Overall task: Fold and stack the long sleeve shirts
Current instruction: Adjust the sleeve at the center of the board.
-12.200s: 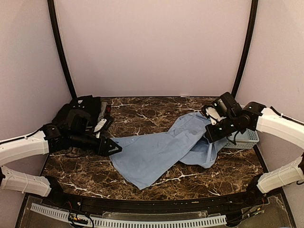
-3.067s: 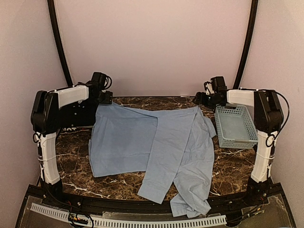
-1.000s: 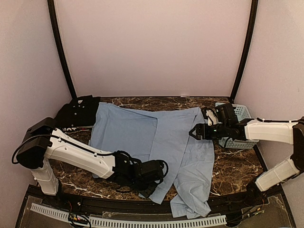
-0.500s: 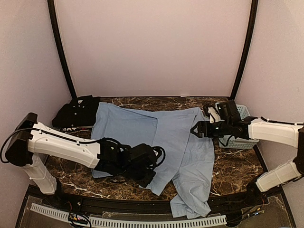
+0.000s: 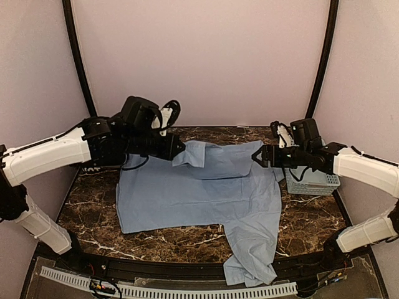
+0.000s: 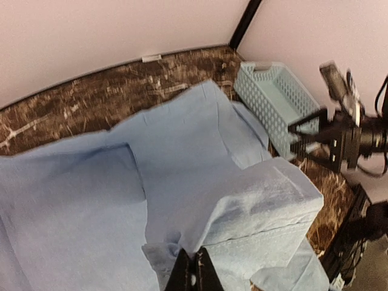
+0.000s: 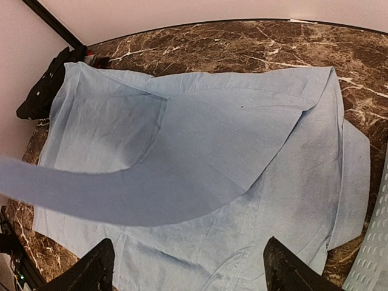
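Observation:
The light blue long sleeve shirt (image 5: 199, 193) lies spread on the marble table, one sleeve (image 5: 250, 261) trailing over the near edge. My left gripper (image 5: 181, 150) hangs above the shirt's back edge, shut on the other sleeve's cuff (image 6: 267, 206), which it holds lifted and doubled back over the body. The wrist view shows its fingers (image 6: 194, 260) pinched on the cloth. My right gripper (image 5: 257, 156) hovers open over the shirt's right shoulder, its fingertips (image 7: 103, 257) wide apart with nothing between them. The black shirt (image 7: 45, 91) lies bunched at the back left corner.
A pale blue lattice basket (image 5: 315, 180) stands at the right edge, just behind my right arm. The tent walls close in at the back and both sides. Bare marble (image 5: 93, 212) shows left of the shirt.
My left arm swung from the near front edge up to the back of the table, carrying the pinched sleeve across the shirt. The right gripper rose slightly and stayed open.

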Controlling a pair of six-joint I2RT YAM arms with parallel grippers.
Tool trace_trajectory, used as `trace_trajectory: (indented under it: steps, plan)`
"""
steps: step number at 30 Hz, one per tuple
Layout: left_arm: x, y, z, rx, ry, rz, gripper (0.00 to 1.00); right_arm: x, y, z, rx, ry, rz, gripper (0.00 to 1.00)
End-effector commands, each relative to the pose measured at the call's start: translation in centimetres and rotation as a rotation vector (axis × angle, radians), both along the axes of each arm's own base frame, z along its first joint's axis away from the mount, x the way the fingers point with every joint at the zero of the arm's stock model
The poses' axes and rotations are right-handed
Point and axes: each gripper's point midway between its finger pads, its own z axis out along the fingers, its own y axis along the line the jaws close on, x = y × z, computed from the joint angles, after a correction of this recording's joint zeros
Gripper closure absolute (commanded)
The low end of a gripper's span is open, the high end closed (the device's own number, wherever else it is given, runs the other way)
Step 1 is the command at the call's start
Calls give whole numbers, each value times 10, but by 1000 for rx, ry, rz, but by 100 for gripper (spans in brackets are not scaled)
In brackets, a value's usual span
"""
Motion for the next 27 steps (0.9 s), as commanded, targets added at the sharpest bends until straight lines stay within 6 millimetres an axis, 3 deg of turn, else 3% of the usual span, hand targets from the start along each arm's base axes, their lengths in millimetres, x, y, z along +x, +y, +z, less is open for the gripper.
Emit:
trace_trajectory:
  steps: [1,2,3,4,5,6,7,8,9,10,12,14,16,18,21,25,26,27]
  plan:
    - [62,8,78,-47,-150,18,100,4,-2,28,19,-62,-30,18]
    - [76,4,65,-6,-129,14,100,5,-4,29,14,-64,-37,18]
    - [92,7,95,-39,-177,35,100,6,-6,29,4,-65,-47,18]
    - [108,2,81,-1,-156,37,100,7,-9,29,-8,-66,-62,17]
    - [121,4,114,-49,-209,39,100,8,-13,28,-20,-64,-77,17]
    - [138,-2,99,-25,-178,41,100,9,-17,27,-29,-61,-89,17]
    - [152,2,136,-77,-243,54,100,10,-19,27,-32,-62,-98,17]
    - [168,-6,121,-65,-216,46,100,11,-21,28,-29,-63,-102,17]
    - [179,0,151,-110,-273,61,100,11,-22,27,-27,-60,-101,17]
    - [191,-7,139,-118,-257,45,100,11,-23,27,-24,-60,-101,17]
    - [206,-7,145,-170,-277,34,100,11,-23,24,-23,-53,-99,16]
    - [215,-9,129,-182,-259,22,100,10,-23,18,-28,-40,-95,16]
    - [221,-11,100,-160,-221,17,100,10,-24,12,-31,-32,-96,16]
    - [224,-12,53,-114,-153,16,100,9,-24,4,-30,-22,-96,16]
    - [233,-12,8,-79,-92,19,100,11,-20,-4,-23,-1,-87,16]
    - [242,-18,-37,-57,-15,4,100,13,-17,-14,-22,21,-77,16]
    - [244,-19,-40,-60,-12,0,100,14,-16,-16,-22,24,-77,16]
    - [248,-22,-57,-48,12,-1,100,14,-16,-18,-22,29,-76,16]
